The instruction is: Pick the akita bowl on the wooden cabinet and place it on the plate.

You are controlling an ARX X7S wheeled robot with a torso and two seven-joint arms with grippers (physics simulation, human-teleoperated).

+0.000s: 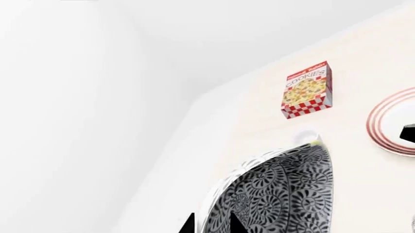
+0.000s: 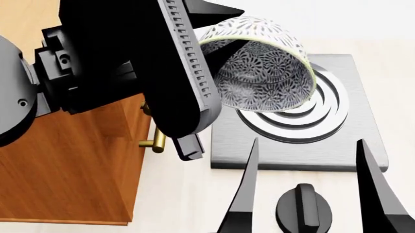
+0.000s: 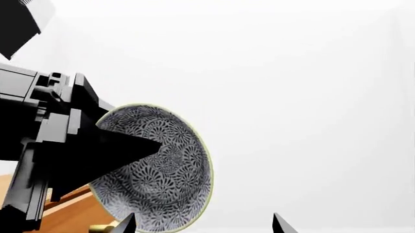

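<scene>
- The black left gripper (image 2: 217, 29), nearest the head camera, is clamped on the rim of the akita bowl (image 2: 266, 63), a round bowl with a black-and-white floral pattern and a pale rim; one finger lies inside it, and the bowl hangs tilted on its side in the air.
- Just below the held bowl sits the grey stove (image 2: 337, 141) with white concentric burner rings.
- Beside that gripper, under its arm, stands the orange-brown wooden cabinet (image 2: 71, 165) with a brass bar handle (image 2: 153, 143).
- Beyond the bowl, in the left wrist view, lie a red-checked cookie box (image 1: 307, 90) and the white red-ringed plate (image 1: 382, 119).
- The right gripper (image 2: 304, 194) stands empty, fingers spread wide, near a black stove knob (image 2: 303, 208).
</scene>
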